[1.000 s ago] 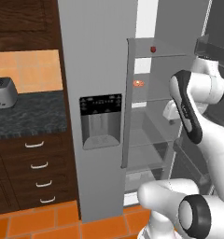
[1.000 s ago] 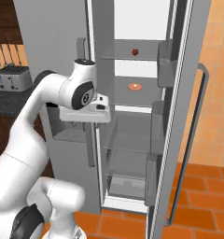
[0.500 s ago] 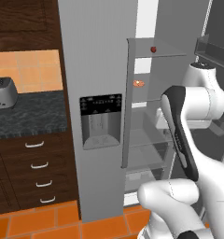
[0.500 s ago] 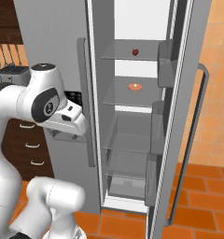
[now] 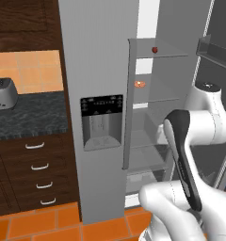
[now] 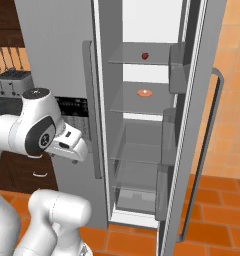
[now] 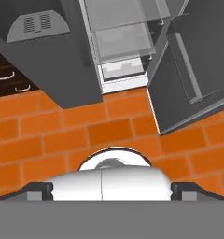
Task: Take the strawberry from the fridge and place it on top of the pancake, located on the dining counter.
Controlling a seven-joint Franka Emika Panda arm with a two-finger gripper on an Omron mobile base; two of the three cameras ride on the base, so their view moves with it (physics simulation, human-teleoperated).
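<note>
This is a home kitchen. A tall grey fridge point(image 5: 103, 117) stands on an orange tiled floor point(image 7: 109, 130); to its left run dark wood drawers point(image 5: 37, 174) under a dark speckled counter point(image 5: 30, 115) carrying a toaster point(image 5: 3, 92).

one fridge point(image 5: 100, 70), one strawberry point(image 6: 145, 56), one orange-red item point(image 6: 144, 93), one toaster point(image 5: 3, 93)
</note>
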